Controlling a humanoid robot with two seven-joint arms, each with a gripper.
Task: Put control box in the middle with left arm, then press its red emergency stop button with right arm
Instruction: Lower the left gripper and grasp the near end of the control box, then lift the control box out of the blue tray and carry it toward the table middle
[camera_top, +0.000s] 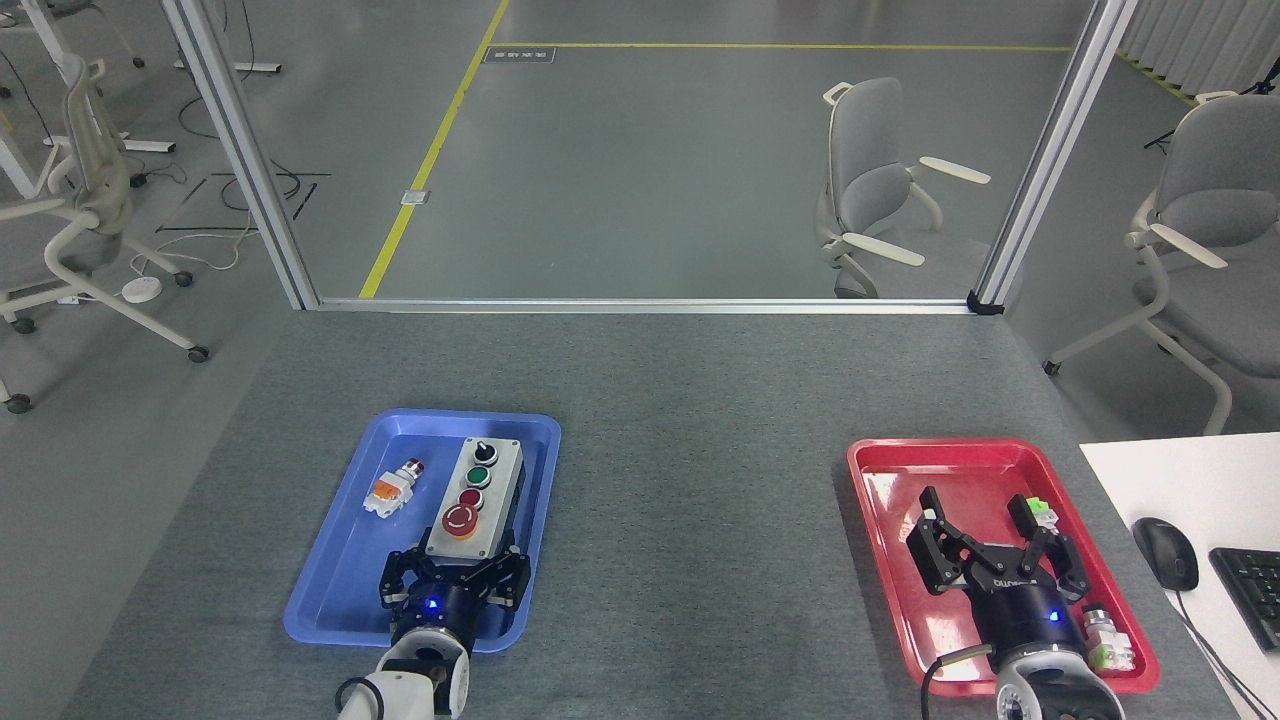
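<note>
While the control box (474, 500) lies in the blue tray (340, 560), set lengthwise along the tray's right half, I have my left gripper (455, 572) at the box's near end; its fingers (392, 580) are spread apart on either side of that end, and I cannot tell whether they touch the casing; nothing is grasped. The box's four controls run in one row: the black knob (484, 452) farthest from me, then the green button (480, 476), the small red button (471, 497), and the red emergency stop button (460, 520) nearest my left gripper, its yellow collar showing at the rim. A loose push-button with an orange body (390, 490) lies in the same tray, left of the box and apart from it; the middle (700, 500) of the worktop, speckled dark grey, lies between the two trays. My right gripper (990, 535) hangs over the red tray (880, 480), well apart from the box; its fingers (935, 545) are splayed wide and hold nothing; a small green and white part (1042, 515) sits just beside its right finger, and another small part (1110, 640) lies near the tray's near right corner. A white desk (1180, 480) to the right carries a mouse (1165, 552) and a keyboard (1252, 595).
</note>
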